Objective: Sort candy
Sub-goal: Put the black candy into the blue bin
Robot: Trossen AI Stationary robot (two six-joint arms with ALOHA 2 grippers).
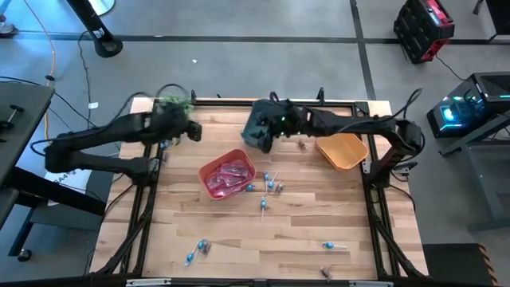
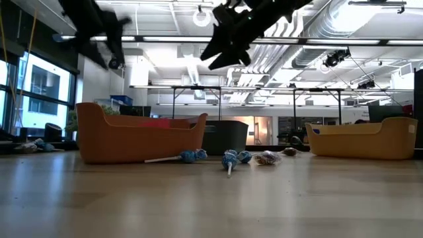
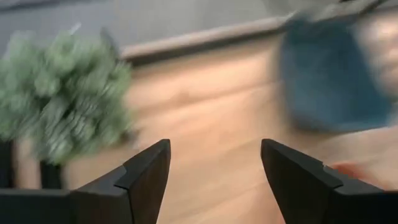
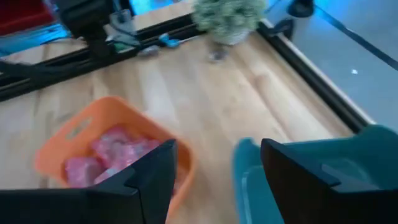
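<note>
Nearest your table's front edge, a pair of blue-wrapped lollipops (image 1: 197,250) lies toward the left and a single lollipop (image 1: 332,246) toward the right, both well clear of the arms. Farther in, at mid-table, more blue lollipops (image 1: 269,188) with thin white sticks are scattered just beside the red bin (image 1: 209,169), which holds the pink wrapped packets (image 1: 229,176); in the right wrist view that bin looks orange, with the pink packets heaped inside. From table height you see the lollipops and a brownish piece (image 2: 266,158) lying on the wood between the two near bins. Beyond them, your right gripper (image 1: 263,135) hangs over the teal bin (image 1: 255,126) near the table's far edge, its fingers (image 4: 149,180) spread wide and holding nothing. A small brownish piece (image 1: 303,144) lies on the wood between the teal bin and the orange bin (image 1: 343,151) at the right. At the far left, your left gripper (image 1: 190,127) hovers just beside the green leafy plant (image 1: 174,102), its fingers (image 3: 146,177) apart and empty above bare wood.
</note>
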